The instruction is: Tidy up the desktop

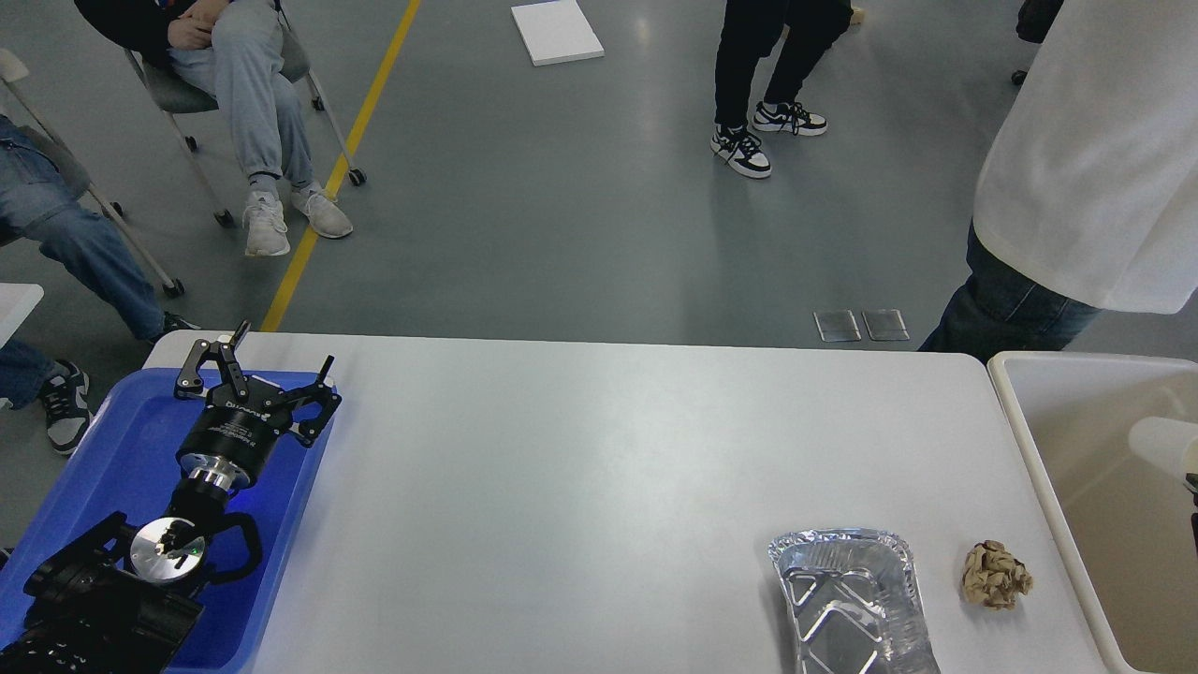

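The white desktop [599,468] fills the lower part of the head view. On it at the front right lie a crumpled silver foil tray [852,599] and a ball of crumpled brown paper [997,574]. My left gripper [284,346] is open and empty, resting over the blue tray [112,449] at the left. My right gripper [1193,496] shows only as a dark sliver at the right edge. It holds a white paper cup [1161,446] on its side, over the opening of the cream bin [1020,412].
A person in a white shirt [1095,159] stands close behind the desk's far right corner. Other people sit and stand on the grey floor beyond the far edge. The bin adjoins the desk's right edge.
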Robot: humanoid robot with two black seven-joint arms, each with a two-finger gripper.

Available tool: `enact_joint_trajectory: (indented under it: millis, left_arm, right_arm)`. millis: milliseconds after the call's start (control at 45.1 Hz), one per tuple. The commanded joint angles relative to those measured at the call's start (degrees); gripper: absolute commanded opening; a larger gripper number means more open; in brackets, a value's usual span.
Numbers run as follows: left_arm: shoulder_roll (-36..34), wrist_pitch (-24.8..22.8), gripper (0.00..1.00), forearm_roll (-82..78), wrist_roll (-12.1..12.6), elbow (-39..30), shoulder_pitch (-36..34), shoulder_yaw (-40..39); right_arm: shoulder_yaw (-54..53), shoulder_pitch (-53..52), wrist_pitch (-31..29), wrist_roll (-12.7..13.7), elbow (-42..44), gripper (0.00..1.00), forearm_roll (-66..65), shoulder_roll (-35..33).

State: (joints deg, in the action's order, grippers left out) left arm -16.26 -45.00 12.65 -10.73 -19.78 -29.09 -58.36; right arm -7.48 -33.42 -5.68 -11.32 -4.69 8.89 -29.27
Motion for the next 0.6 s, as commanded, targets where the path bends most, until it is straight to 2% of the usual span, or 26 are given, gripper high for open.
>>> enact_joint_trajectory:
  millis: [0,532,576]
  left_arm:
    - [0.00,0.00,1.00,0.00,0.00,0.00,0.00,0.00]
    - [0.00,0.00,1.00,0.00,0.00,0.00,0.00,0.08]
    - [0.00,0.00,1.00,0.00,0.00,0.00,0.00,0.00]
  right_arm:
    - [-0.69,4.50,4.09,-0.01,0.91,0.00,-0.02,2.02]
    - [-0.08,5.38,5.85,-0.10,1.96,0.01,-0.81,2.02]
    - [0.18,5.38,7.34,-0.01,2.05,0.32,-0.81,1.85]
